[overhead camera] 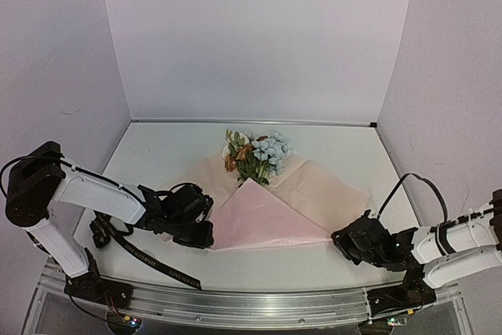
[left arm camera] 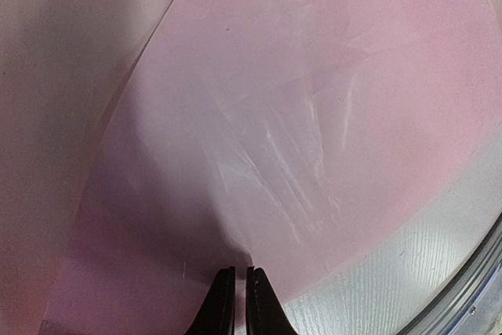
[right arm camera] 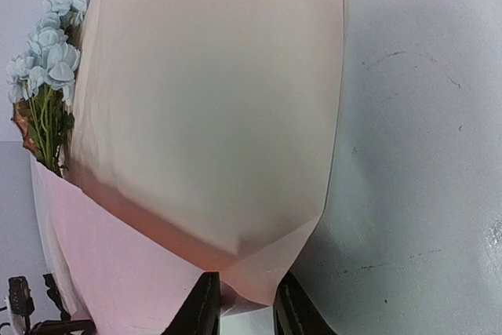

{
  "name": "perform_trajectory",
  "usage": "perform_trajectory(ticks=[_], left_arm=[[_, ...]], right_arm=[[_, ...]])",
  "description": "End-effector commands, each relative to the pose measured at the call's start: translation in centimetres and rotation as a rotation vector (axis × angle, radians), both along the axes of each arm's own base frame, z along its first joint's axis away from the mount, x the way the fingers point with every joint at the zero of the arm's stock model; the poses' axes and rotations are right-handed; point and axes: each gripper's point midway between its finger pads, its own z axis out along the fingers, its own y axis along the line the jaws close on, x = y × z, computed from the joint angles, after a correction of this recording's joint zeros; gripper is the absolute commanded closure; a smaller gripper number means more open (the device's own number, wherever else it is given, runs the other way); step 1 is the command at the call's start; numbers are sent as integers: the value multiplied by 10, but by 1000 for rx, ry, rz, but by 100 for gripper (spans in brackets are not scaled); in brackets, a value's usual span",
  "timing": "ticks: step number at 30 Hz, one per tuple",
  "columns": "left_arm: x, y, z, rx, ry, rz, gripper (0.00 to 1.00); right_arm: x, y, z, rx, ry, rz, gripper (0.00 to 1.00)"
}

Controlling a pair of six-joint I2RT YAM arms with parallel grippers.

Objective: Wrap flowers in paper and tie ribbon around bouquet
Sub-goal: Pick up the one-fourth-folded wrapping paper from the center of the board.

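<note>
Here, left end effector pinches paper; right end effector, half-open, straddles its corner.

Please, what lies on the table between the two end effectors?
The paper, its folded pink flap, fills the stretch from the left end effector to the right end effector; the top view shows this.

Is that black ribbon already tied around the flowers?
No, the ribbon lies loose and stretched out at the near left, well away from the flowers.
</note>
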Motion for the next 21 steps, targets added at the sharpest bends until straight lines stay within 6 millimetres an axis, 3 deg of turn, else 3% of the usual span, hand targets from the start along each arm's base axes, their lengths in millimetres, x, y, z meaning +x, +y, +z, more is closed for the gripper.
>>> perform_trajectory(ticks=[1,8,13,17,21], left_arm=[[-26,38,-35,175,111,-20,92],[-23,31,-27,152,92,-47,91],[-21,28,-18,143,67,-79,86],[-7,16,14,102,-37,-123,79],[13,-10,57,39,-166,-201,75]], right_arm=[[9,2,16,-35,-89,34,81],[14,11,25,-56,-133,80,97],[16,15,25,-68,-144,97,100],[17,18,25,-75,-145,98,100],[18,20,28,-75,-152,100,100]])
